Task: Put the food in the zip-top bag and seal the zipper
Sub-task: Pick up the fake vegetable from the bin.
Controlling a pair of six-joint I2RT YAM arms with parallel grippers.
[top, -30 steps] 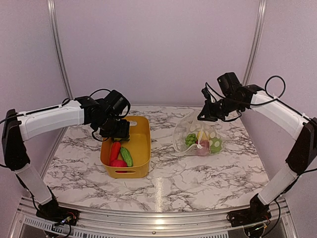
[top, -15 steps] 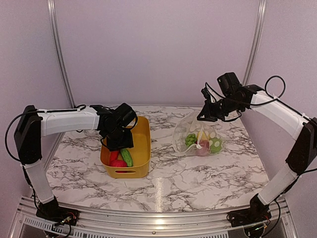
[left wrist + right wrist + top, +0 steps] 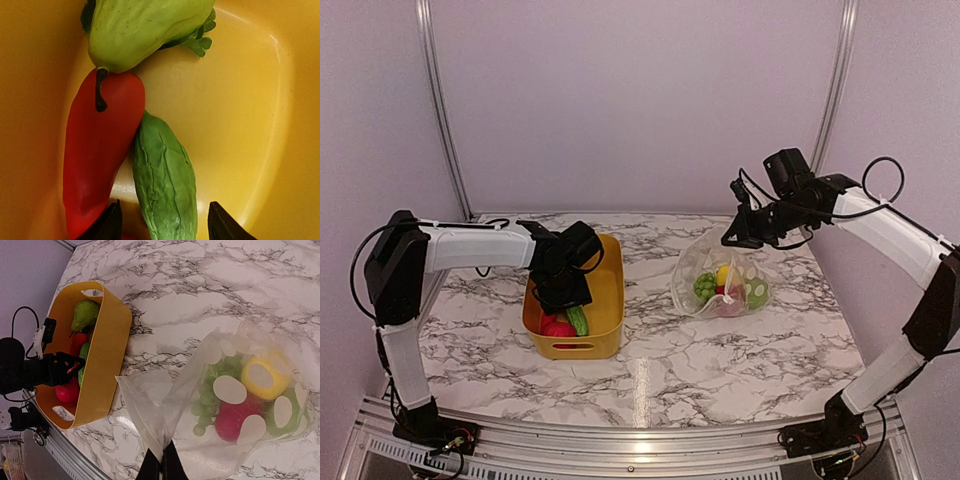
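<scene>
Cucumber (image 3: 165,185), wrinkled, beside glossy pepper (image 3: 97,150)

Marble tabletop (image 3: 650,370), lilac walls (image 3: 640,100), alu posts (image 3: 438,100).

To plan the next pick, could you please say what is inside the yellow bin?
A green pear-shaped fruit, red pepper, cucumber and another red piece; anything beneath them is hidden.

One zip-top bag (image 3: 696,262), one yellow bin (image 3: 612,298).
</scene>
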